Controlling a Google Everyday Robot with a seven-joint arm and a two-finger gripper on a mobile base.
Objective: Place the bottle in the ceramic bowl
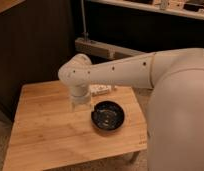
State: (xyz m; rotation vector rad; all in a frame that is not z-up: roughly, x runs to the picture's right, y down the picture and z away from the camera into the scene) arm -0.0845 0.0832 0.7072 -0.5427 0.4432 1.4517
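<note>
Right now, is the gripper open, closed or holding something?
Gripper: low over the wooden table, left of the round glossy black bowl; part open, holding nothing.

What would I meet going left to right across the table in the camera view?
Claw above the table → bowl → robot body. The bottle is left out: it overlaps the bowl sideways.
</note>
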